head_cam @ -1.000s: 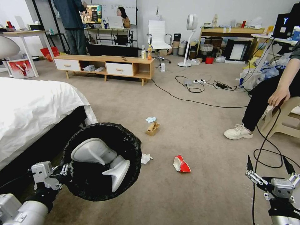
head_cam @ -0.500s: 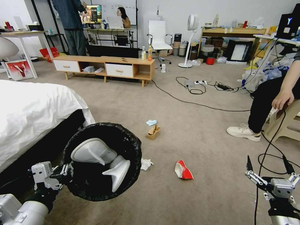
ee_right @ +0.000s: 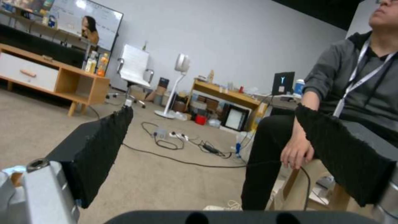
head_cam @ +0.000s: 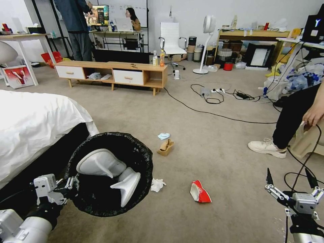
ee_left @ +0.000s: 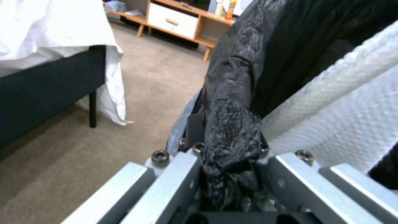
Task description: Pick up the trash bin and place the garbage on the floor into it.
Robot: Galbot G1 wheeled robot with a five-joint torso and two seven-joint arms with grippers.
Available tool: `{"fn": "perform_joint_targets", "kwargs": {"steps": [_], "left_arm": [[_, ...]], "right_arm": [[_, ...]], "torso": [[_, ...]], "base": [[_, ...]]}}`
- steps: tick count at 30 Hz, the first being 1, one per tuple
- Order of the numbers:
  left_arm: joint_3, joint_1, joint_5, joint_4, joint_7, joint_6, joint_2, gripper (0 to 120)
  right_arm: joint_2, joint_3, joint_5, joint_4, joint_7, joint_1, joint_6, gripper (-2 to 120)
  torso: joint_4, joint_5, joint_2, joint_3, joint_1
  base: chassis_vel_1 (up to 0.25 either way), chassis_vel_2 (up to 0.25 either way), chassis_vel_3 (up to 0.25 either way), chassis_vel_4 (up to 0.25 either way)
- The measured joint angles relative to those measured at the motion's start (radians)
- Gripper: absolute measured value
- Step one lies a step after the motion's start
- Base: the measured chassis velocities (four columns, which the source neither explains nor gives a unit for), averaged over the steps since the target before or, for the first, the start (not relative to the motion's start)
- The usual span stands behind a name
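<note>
Two grippers, one bin held above the floor (head_cam: 219, 141).
The trash bin (head_cam: 109, 173) is pinched at its bag rim by the left gripper (ee_left: 228, 161), as seen from the left wrist; the right gripper (head_cam: 292, 184) is spread wide and empty.

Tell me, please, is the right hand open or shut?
Open: the right hand has its two black fingers spread wide apart, with nothing held between them.

The trash bin (head_cam: 109, 173), round and lined with a crinkled black bag, is held off the floor (head_cam: 209, 141), its two white lid flaps tipped inward. On the beige carpet beside its rim lies a white tissue (head_cam: 157, 185); a red-and-white carton (head_cam: 200, 192) lies farther right. Beyond them, a crumpled brown paper bag (head_cam: 165, 147) sits near a light-blue face mask (head_cam: 163, 136).
</note>
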Motion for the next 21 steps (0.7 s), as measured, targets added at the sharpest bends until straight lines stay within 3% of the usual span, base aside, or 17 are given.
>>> {"fn": "perform_joint_targets", "kwargs": {"steps": [21], "left_arm": [[0.001, -0.004, -0.001, 0.005, 0.001, -0.001, -0.001, 2]], "right_arm": [[0.000, 0.000, 0.000, -0.005, -0.005, 0.004, 0.001, 100]], "torso": [[0.0000, 0.0000, 0.000, 0.000, 0.000]], "base": [[-0.094, 0.098, 0.092, -0.094]]}}
